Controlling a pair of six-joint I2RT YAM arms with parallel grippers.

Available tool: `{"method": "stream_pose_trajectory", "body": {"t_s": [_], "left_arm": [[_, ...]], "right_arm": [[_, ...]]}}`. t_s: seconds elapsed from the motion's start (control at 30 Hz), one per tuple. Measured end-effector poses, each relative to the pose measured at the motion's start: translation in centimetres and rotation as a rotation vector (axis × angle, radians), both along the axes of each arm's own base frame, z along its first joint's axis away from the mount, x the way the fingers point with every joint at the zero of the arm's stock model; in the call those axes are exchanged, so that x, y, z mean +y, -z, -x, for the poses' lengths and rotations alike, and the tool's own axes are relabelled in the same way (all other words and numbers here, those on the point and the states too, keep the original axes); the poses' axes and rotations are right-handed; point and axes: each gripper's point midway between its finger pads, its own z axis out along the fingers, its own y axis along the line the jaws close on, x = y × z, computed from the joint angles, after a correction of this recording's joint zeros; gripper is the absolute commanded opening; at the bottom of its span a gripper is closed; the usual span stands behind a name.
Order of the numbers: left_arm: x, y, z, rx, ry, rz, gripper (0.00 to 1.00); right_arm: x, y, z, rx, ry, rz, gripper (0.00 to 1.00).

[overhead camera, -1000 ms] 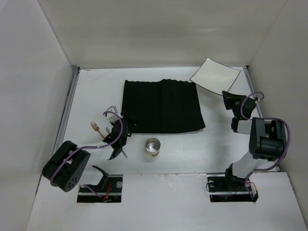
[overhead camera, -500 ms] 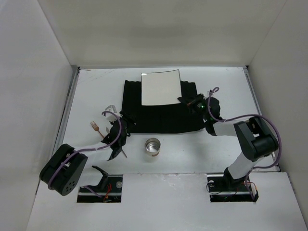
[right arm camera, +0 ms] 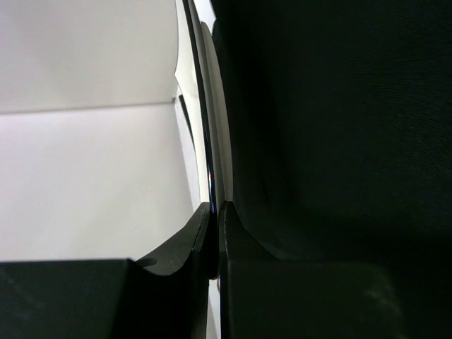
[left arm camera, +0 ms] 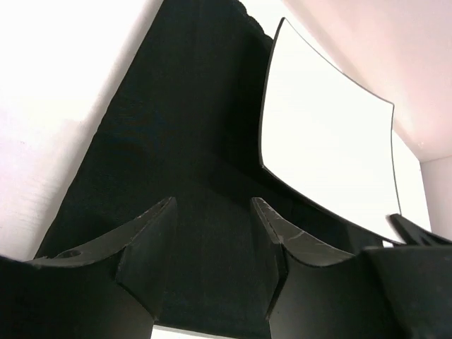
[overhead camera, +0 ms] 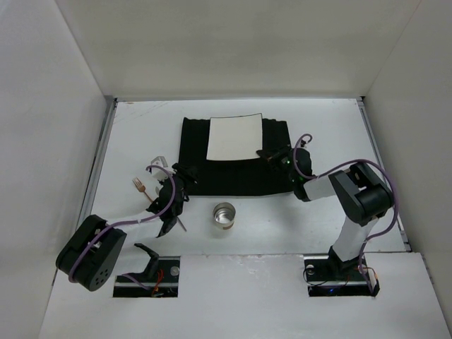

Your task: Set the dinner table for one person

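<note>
A square white plate [overhead camera: 235,138] is over the back half of the black ribbed mat [overhead camera: 236,173], which lies in the middle of the dinner table [overhead camera: 332,127]. My right gripper [overhead camera: 263,155] is shut on the plate's right edge. The right wrist view shows that edge [right arm camera: 210,162] pinched thin between the two fingers [right arm camera: 215,212]. My left gripper [overhead camera: 187,176] hangs open at the mat's front left corner with nothing between its fingers. In the left wrist view it [left arm camera: 212,212] points across the mat [left arm camera: 176,141] toward the plate [left arm camera: 325,155], whose near edge looks slightly raised.
A small metal cup [overhead camera: 224,215] stands just in front of the mat. A fork [overhead camera: 141,187] lies left of the left gripper, a silver utensil [overhead camera: 161,162] lies behind it, and another utensil [overhead camera: 181,224] lies beside the arm. White walls enclose the table.
The right arm carried the plate from the back right corner over to the mat and then lowered it a little. The left gripper stayed almost still.
</note>
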Motion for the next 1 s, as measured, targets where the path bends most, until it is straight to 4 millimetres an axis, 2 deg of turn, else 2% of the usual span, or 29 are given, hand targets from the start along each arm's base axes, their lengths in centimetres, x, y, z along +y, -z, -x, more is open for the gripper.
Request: {"method": "stream_pose_trajectory", "body": {"t_s": [0.33, 0.7, 0.8, 0.9, 1.0], "left_arm": [[0.0, 0.0, 0.0, -0.001, -0.003, 0.003, 0.43], [0.0, 0.0, 0.0, -0.001, -0.004, 0.004, 0.43], [0.0, 0.0, 0.0, -0.001, -0.003, 0.004, 0.43], [0.0, 0.0, 0.0, -0.001, -0.003, 0.004, 0.43], [0.0, -0.1, 0.0, -0.002, -0.003, 0.005, 0.43]], "right_arm": [[0.9, 0.9, 1.9, 0.006, -0.016, -0.011, 0.06], [0.7, 3.8, 3.7, 0.068, -0.02, -0.012, 0.08], [0.5, 4.1, 4.0, 0.07, -0.017, -0.027, 0.16], [0.5, 3.7, 4.1, 0.063, -0.012, -0.067, 0.37], [0.3, 3.1, 4.0, 0.046, -0.007, -0.097, 0.49]]}}
